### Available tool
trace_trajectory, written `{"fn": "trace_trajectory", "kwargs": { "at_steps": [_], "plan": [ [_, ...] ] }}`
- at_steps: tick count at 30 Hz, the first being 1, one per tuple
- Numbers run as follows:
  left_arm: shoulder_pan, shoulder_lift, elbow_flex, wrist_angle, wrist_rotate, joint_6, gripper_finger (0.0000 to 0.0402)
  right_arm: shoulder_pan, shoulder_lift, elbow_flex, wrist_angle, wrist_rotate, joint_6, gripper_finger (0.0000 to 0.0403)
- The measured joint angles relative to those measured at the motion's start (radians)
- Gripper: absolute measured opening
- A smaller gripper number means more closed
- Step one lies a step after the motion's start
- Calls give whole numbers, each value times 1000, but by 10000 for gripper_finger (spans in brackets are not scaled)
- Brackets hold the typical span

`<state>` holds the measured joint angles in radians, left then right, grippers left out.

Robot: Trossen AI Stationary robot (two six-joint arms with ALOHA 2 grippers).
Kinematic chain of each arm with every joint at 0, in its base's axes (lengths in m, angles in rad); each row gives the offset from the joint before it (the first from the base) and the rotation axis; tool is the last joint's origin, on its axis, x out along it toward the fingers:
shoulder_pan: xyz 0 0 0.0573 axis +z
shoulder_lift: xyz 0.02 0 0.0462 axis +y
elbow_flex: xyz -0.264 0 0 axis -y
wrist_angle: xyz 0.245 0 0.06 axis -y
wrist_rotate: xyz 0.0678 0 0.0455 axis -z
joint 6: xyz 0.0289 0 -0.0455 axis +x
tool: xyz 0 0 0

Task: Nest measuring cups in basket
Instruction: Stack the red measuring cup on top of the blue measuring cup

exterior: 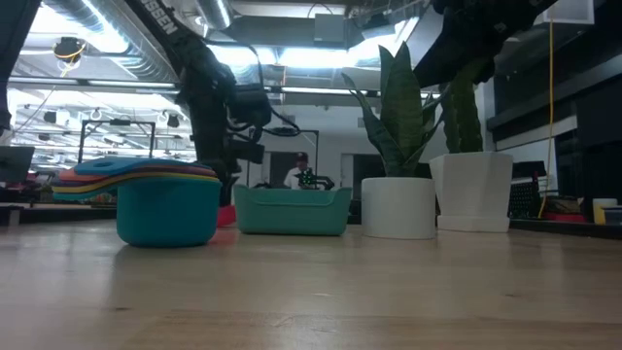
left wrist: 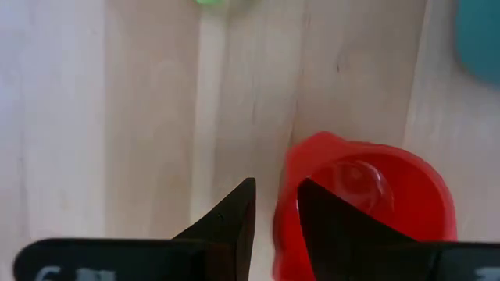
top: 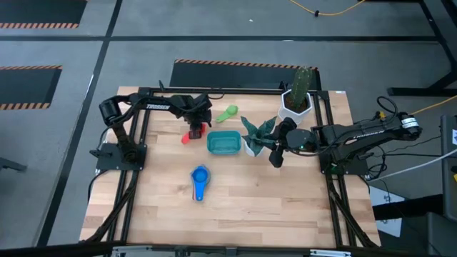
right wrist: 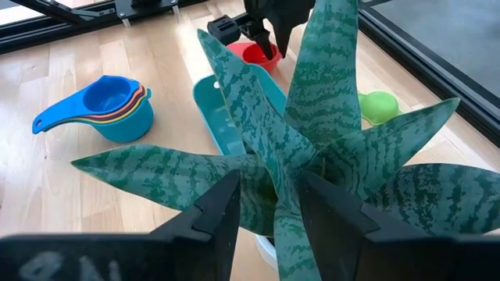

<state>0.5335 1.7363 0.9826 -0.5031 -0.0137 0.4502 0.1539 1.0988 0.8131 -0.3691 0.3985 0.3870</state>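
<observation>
A red measuring cup (left wrist: 367,203) stands on the table left of the teal basket (top: 224,143). My left gripper (left wrist: 276,187) points down over it, open, with one finger inside the bowl and one outside. A green cup (top: 228,112) lies farther back. A nested stack of cups (top: 200,176), with a blue cup innermost, rests nearer the front edge. My right gripper (right wrist: 269,187) hangs open beside the leafy plant (right wrist: 312,133), right of the basket. My left gripper comes at the red cup from above, its fingers astride the cup's wall (left wrist: 286,204) at the rim. One finger (left wrist: 332,226) is inside the bowl, the other (left wrist: 234,222) outside with bare wood showing beside it. Whether either finger touches the wall I cannot tell. The cup sits upright on the table.
The striped plant in its white pot (exterior: 398,206) stands close to the basket's right side. A cactus in a white pot (top: 296,100) stands at the back right. Bare wood lies along the front of the table (top: 250,214).
</observation>
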Motion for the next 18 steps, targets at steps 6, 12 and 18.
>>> {"fn": "trace_trajectory", "kwargs": {
  "at_steps": [6,12,18],
  "plan": [
    [0,0,0,-2,-20,-47,37,0,0,0,-1,0,0,136],
    [0,-1,21,-26,-20,-150,10,0,0,0,-1,0,-1,136],
    [-16,-16,169,-230,6,-292,5,0,-2,0,-25,0,-4,136]
  ]
}}
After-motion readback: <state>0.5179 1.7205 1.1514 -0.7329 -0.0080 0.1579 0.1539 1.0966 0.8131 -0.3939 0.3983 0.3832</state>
